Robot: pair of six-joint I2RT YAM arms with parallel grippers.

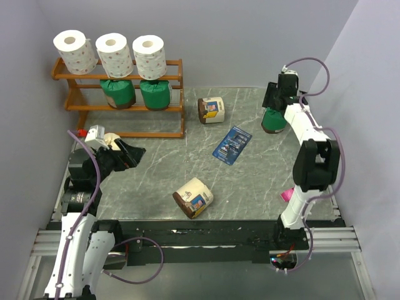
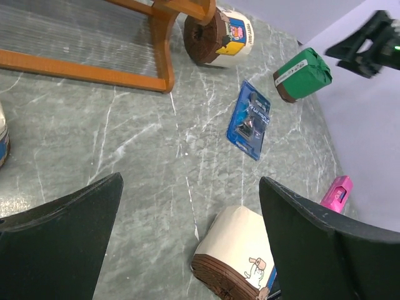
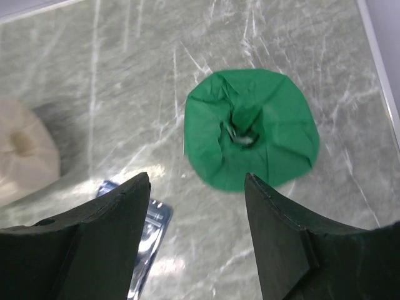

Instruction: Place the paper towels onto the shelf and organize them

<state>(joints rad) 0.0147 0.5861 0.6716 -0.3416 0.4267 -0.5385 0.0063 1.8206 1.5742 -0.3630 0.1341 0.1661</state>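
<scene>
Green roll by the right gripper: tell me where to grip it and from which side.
Grip the green roll across its round sides, coming straight down from above: it stands on end, with its twisted wrap top facing up. The right gripper, open, hangs above it but off-centre, so it probably needs centring first.

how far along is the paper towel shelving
Done: three white rolls on the shelf's top tier, two green rolls on the middle. In hand: nothing; the right gripper hangs open over the third green roll. Left: that roll and three cream rolls on the table.
</scene>
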